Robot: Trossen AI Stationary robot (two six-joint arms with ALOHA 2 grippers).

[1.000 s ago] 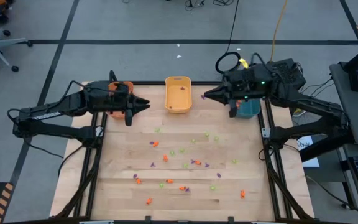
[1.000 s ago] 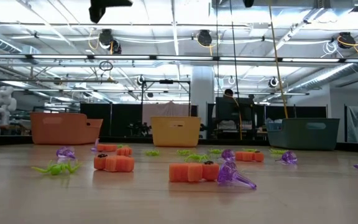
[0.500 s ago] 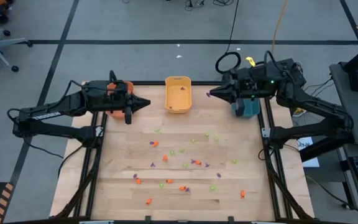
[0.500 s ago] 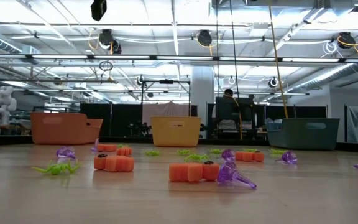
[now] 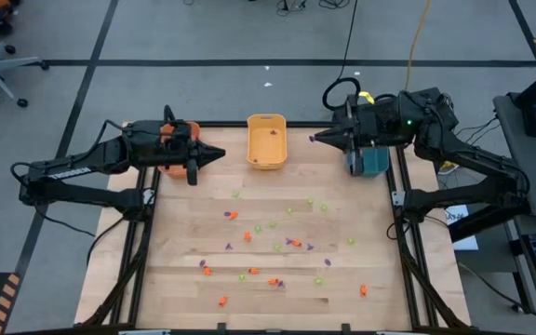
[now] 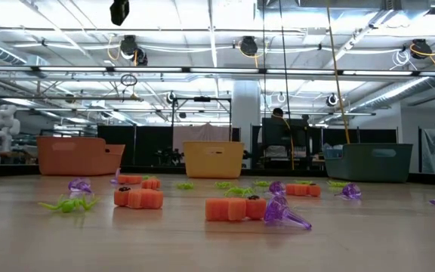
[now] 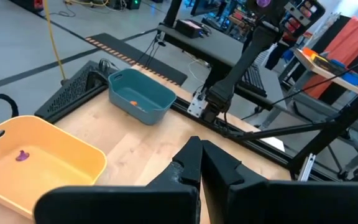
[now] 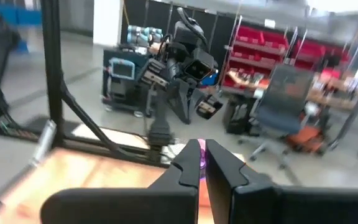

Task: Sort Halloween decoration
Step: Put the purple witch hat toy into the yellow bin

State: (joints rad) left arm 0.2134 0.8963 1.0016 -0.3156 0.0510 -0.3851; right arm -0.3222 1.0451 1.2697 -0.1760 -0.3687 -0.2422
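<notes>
My right pincer is closed on a purple trinket, up between the yellow bin and teal bin. My left pincer is closed, nothing in it, beside the orange bin at the worktop's back edge. Yellow bin has one purple piece; teal bin has an orange one. The other trinkets, orange, green and purple, are scattered mid-worktop.

no readable text, no labels, no brand marks, no numbers, no signs in any view
</notes>
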